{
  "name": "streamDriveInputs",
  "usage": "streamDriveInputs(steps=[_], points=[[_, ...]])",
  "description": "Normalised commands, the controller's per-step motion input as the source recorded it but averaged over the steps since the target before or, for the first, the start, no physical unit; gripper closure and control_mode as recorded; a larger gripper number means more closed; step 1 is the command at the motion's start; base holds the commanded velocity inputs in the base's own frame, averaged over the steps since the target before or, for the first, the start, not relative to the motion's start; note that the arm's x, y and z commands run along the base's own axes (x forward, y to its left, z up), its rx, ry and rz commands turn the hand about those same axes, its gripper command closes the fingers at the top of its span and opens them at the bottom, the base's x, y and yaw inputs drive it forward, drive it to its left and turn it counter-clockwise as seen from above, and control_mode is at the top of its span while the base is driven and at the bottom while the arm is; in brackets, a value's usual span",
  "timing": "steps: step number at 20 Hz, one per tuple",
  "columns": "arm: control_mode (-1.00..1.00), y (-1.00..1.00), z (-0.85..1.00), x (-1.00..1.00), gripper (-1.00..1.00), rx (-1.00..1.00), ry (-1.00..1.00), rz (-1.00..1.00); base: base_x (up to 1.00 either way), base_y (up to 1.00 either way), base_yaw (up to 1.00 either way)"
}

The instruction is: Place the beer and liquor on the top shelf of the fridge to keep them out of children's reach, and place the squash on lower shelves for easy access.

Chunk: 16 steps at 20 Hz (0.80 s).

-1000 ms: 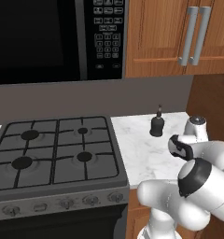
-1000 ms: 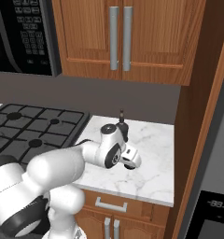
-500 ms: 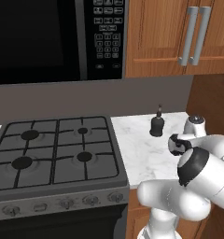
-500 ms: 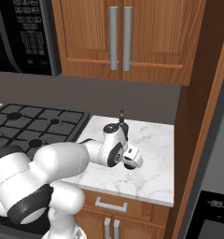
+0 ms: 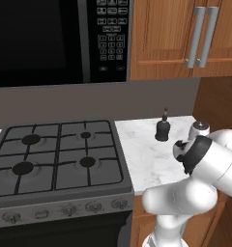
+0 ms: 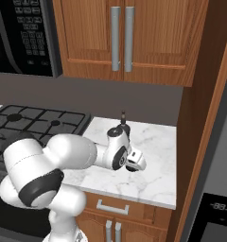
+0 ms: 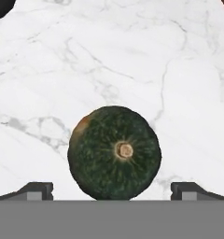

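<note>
The squash (image 7: 115,151), a round dark green ball with a tan stem scar, lies on the white marble counter (image 7: 132,56) straight below my hand. My gripper (image 7: 113,191) is open, with one dark fingertip (image 7: 37,190) to each side of the squash and well apart from it. In the right base view the hand (image 6: 134,162) hovers low over the counter, covering the squash. The liquor (image 5: 162,127), a squat black bottle, stands behind at the wall; its neck (image 6: 123,116) rises above my wrist. The beer is out of view, and so are the fridge shelves.
A black gas stove (image 5: 55,157) adjoins the counter on the left, under a microwave (image 5: 55,38). Wooden cabinets (image 6: 122,38) hang above. A wooden side panel (image 6: 200,123) bounds the counter on the right, with the fridge's dispenser display (image 6: 219,208) beyond it.
My hand has sunk a little toward the counter over the squash, and the elbow has swung up and to the right. The liquor has stayed in place.
</note>
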Motion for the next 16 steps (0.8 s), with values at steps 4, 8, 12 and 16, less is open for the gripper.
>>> streamDriveInputs(steps=[4, 8, 12, 16], points=[[-1.00, -0.12, -0.17, 0.19, -1.00, 0.00, 0.00, 0.00, 0.00, 0.00, 0.00], [-1.00, -0.15, -0.17, 0.18, -1.00, 0.00, 0.00, 0.00, 0.00, 0.00, 0.00], [-1.00, -0.11, -0.17, 0.18, -1.00, 0.00, 0.00, 0.00, 0.00, 0.00, 0.00], [-1.00, -0.08, -0.22, 0.13, 1.00, 0.00, 0.00, 0.00, 0.00, 0.00, 0.00]])
